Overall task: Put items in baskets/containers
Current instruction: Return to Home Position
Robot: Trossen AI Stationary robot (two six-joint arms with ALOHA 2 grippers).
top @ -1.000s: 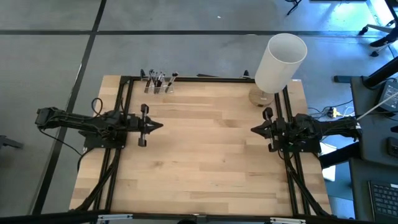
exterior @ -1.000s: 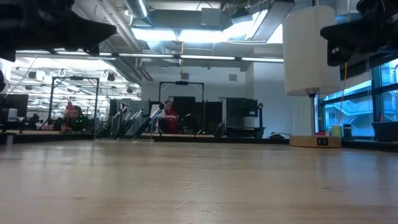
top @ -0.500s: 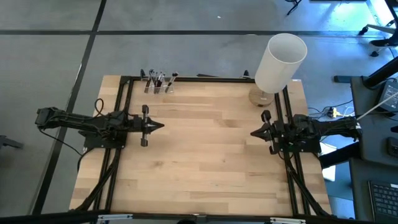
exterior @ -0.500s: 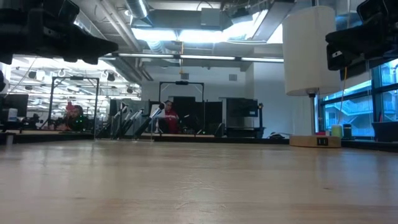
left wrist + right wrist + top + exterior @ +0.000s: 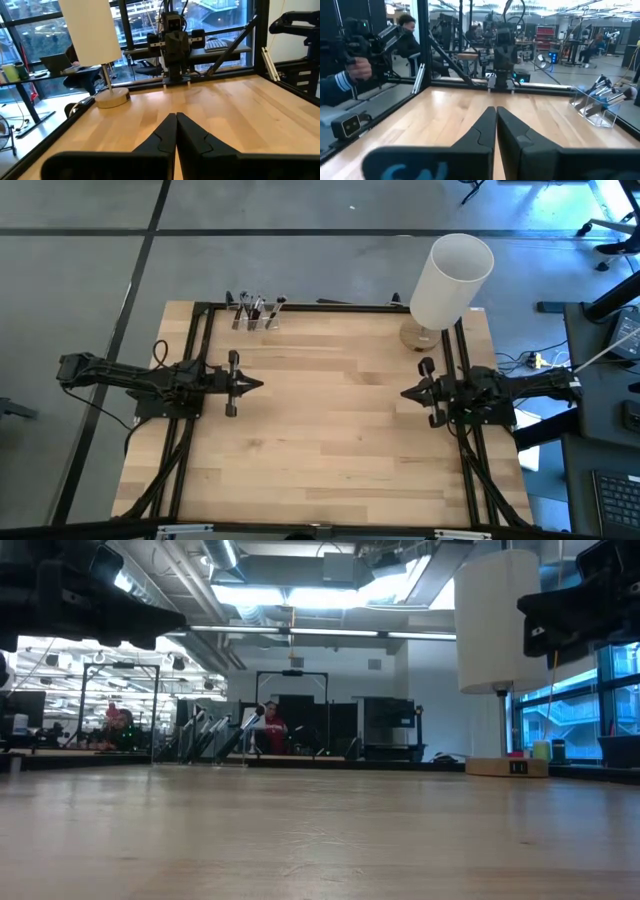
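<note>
- A pale wooden table (image 5: 330,440) with a black frame (image 5: 200,315) along its sides sits in a big open workshop. Beyond it are glass walls, other rigs and a few people at desks.
- A tall white cylinder (image 5: 451,278) stands on a round wooden base (image 5: 417,337) at the far right corner of the table.
- The clear compartments (image 5: 256,322) sit in a short row at the far edge, left of the middle. The makeup brushes (image 5: 256,307) stand upright in them, tips fanning out above the rims.
- The left gripper (image 5: 259,384) hangs over the left side of the table and points toward the centre. In the left wrist view its fingers (image 5: 161,139) are pressed together tip to tip.
- The right gripper (image 5: 405,393) faces it from the right side, and its fingers (image 5: 480,132) are likewise together.
- The brushes are well apart from both sets of fingers, though nearer the left gripper than the right. From the right wrist view the compartments (image 5: 592,106) lie off to one side, with the bare boards between them and the fingertips.
- Behind the left side of the table a person (image 5: 402,37) sits, and another person's hand (image 5: 359,70) is raised on some equipment.
</note>
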